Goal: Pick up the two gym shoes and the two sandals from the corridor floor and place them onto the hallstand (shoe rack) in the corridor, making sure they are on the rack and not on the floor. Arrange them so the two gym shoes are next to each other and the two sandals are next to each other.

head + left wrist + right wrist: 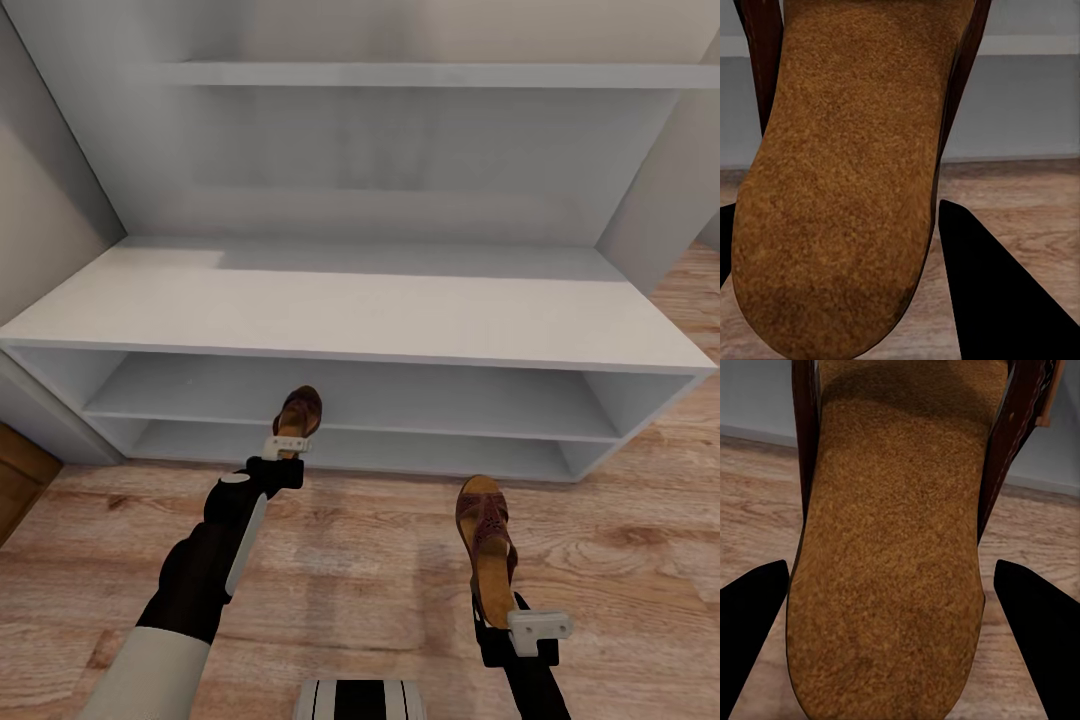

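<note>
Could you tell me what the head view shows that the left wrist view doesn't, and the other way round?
Head view: the hallstand with its bare top and tiers, both arms, and the right end effector holding the second sandal. Left wrist view: the tan footbed close up. Both: the left end effector's sandal, the wood floor.

The hallstand (360,310) runs off the head view's top edge, so its upper part is cut away. In each wrist view the sandal (844,180) (889,555) spills past the frame — toe and strap tops lost. The left gripper (290,440) hides its sandal's heel; the right gripper (520,625) covers the other's — finger contact cannot be told.
</note>
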